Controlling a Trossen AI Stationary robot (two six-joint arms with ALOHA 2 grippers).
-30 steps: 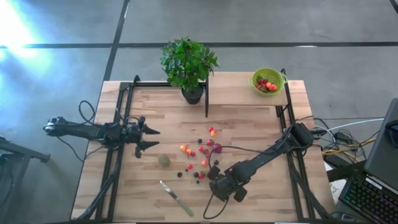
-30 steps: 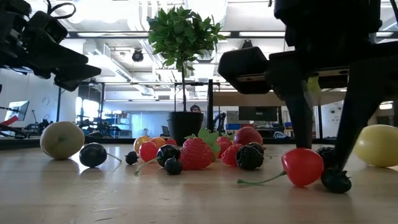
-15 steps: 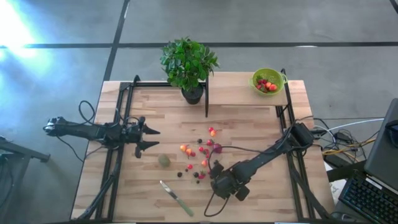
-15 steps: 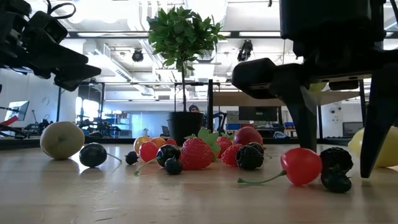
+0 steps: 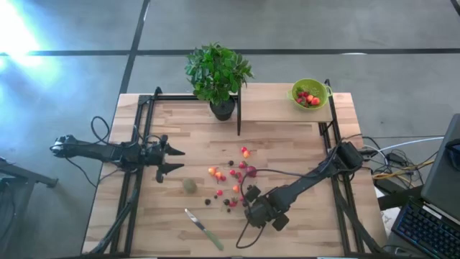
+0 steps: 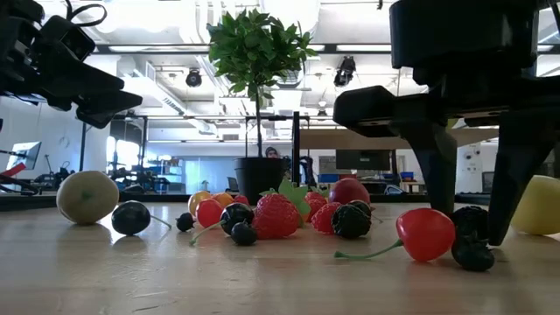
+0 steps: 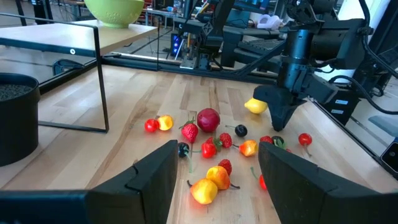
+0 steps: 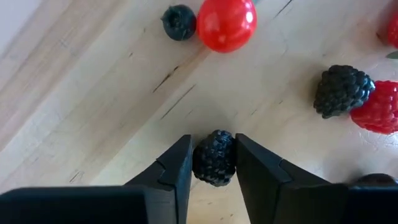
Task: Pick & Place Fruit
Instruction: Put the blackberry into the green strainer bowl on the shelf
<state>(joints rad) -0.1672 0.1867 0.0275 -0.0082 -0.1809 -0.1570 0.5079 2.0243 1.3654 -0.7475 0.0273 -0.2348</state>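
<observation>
Small toy fruits (image 5: 230, 180) lie scattered on the wooden table: red and orange berries, dark berries, a yellow lemon (image 6: 535, 204) and a dull-green kiwi-like ball (image 5: 189, 185). My right gripper (image 5: 249, 196) points down at the near edge of the cluster, shut on a blackberry (image 8: 214, 157). A red cherry (image 6: 426, 234) and a small dark berry (image 6: 472, 255) lie right beside it. My left gripper (image 5: 176, 160) hovers open at the table's left side, above the wood, holding nothing. My right gripper pinches the blackberry's two opposite sides (image 8: 198, 158) between its two fingers (image 8: 177, 165). The fingers come from above and point down. The blackberry (image 6: 472, 223) sits between the fingertips with its underside on the table.
A lime-green bowl (image 5: 309, 93) with a few fruits stands on the raised shelf at the far right. A potted plant (image 5: 218, 75) stands at the far middle. A green-handled knife (image 5: 203, 229) lies near the front edge. Black frame rails run along both table sides.
My right gripper has stayed over the same spot, rolled slightly, opened wide around the blackberry and then shut on it. The blackberry stays on the table. The other fruits have not moved.
</observation>
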